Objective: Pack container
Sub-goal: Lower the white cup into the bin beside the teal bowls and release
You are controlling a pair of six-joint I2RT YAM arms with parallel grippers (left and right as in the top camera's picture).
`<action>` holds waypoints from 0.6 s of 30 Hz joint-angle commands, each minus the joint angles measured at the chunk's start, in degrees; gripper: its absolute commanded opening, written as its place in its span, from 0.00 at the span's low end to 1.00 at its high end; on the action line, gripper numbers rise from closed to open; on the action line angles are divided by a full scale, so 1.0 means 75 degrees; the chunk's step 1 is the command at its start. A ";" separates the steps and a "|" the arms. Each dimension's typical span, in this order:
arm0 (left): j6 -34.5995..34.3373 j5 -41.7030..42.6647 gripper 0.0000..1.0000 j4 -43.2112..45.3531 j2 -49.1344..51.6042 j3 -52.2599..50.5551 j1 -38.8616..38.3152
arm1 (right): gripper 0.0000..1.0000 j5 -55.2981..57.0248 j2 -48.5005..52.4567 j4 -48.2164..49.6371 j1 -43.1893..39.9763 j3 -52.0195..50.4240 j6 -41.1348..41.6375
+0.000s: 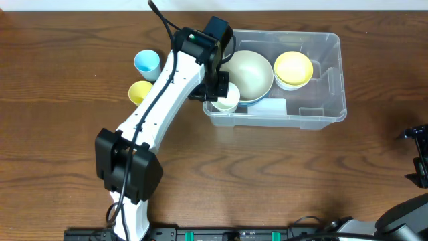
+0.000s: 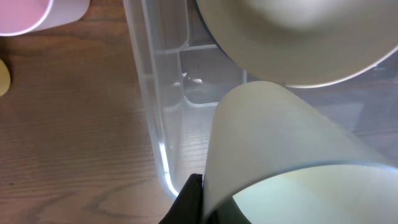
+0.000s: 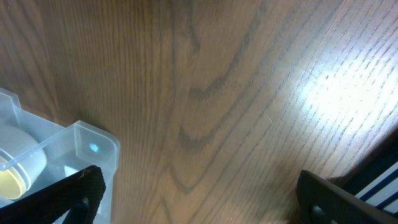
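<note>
The clear plastic container [image 1: 314, 115] sits on the wooden worktop [image 1: 67, 134], right of centre in the overhead view, long side across the frame. Inside it lie a large pale bowl [image 1: 249, 75], mouth up, and to its right a white bowl with a yellow inside [image 1: 293, 68]. A white rectangular patch [image 1: 269, 107] shows near the front wall; whether it carries writing cannot be told.

The left arm [image 1: 160, 100] stretches diagonally from its base near the front edge, wrist bent down over the container's left end. Its jaws are closed on a small pale cup [image 1: 227, 102], held just inside the front-left corner. The left wrist view shows this cup [image 2: 280, 143] close up, one dark finger [image 2: 189, 202] against its wall, with the clear container wall [image 2: 152, 112] to the left and the large bowl [image 2: 298, 43] above.

Outside, to the left, stand a blue cup [image 1: 147, 62] and a yellow cup [image 1: 139, 91], near each other.

The right arm [image 1: 418, 157] is at the worktop's far right edge, well apart from the container. Its wrist view shows jaws spread wide over bare wood, gripping nothing, plus a container corner [image 3: 93, 146] and the yellow-lined bowl [image 3: 12, 177].
</note>
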 commanded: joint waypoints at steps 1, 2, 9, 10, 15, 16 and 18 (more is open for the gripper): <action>0.0157 -0.0003 0.06 -0.0067 0.0338 0.0152 -0.0006 | 0.99 -0.0029 -0.0125 -0.0006 -0.0032 0.0009 0.0108; 0.0157 -0.0003 0.06 -0.0050 0.0391 0.0152 -0.0006 | 0.99 -0.0026 -0.0125 -0.0006 -0.0032 0.0009 0.0108; 0.0157 -0.0006 0.06 0.0283 0.0734 0.0152 -0.0006 | 0.99 -0.0026 -0.0125 -0.0006 -0.0032 0.0009 0.0108; 0.0157 -0.0006 0.05 0.0364 0.0737 0.0152 -0.0006 | 0.99 -0.0029 -0.0125 -0.0006 -0.0032 0.0009 0.0108; 0.0157 -0.0009 0.05 0.0699 0.0737 0.0152 -0.0003 | 0.99 -0.0029 -0.0125 -0.0006 -0.0032 0.0009 0.0108; 0.0160 -0.0012 0.06 0.0790 0.0737 0.0152 -0.0003 | 0.99 -0.0029 -0.0125 -0.0006 -0.0032 0.0009 0.0108; 0.0157 -0.0012 0.06 0.1020 0.0737 0.0152 0.0006 | 0.99 -0.0029 -0.0125 -0.0006 -0.0032 0.0009 0.0108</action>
